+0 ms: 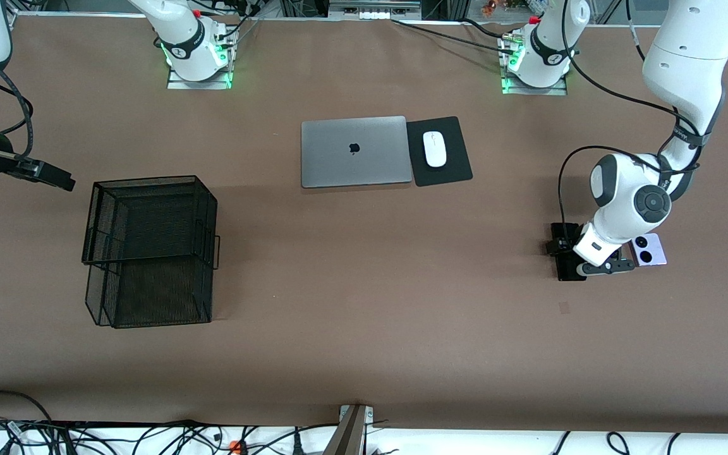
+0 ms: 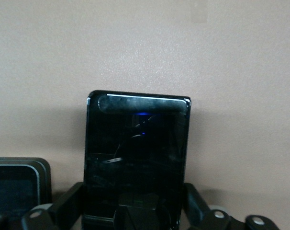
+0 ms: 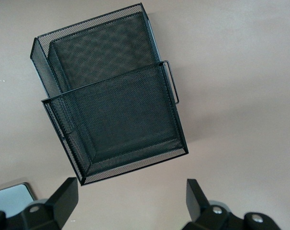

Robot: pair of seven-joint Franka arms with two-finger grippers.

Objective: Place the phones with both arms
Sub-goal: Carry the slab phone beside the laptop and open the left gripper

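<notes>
Left gripper is down at table level at the left arm's end, fingers open on both sides of the long black phone, not yet gripping it. That phone lies flat on the brown table, running out between the jaws, with its glossy face up. Just beside the gripper, toward the table edge, sits the lilac-white phone, two black circles showing, flat on the table. On that same flank the left wrist view catches the corner of the same lilac-white phone, looking dark, flat, close to the finger but apart from the long one.

Right gripper waits in the air near the right arm's end, jaws spread wide, nothing between them. Below it is the black mesh tray stack, two tiers, upper one offset from the lower. A silver corner at the edge of the right wrist view can't be identified.

Mid-table, well apart from both grippers: closed silver laptop, with a white mouse on a black mouse pad touching the laptop's edge.
</notes>
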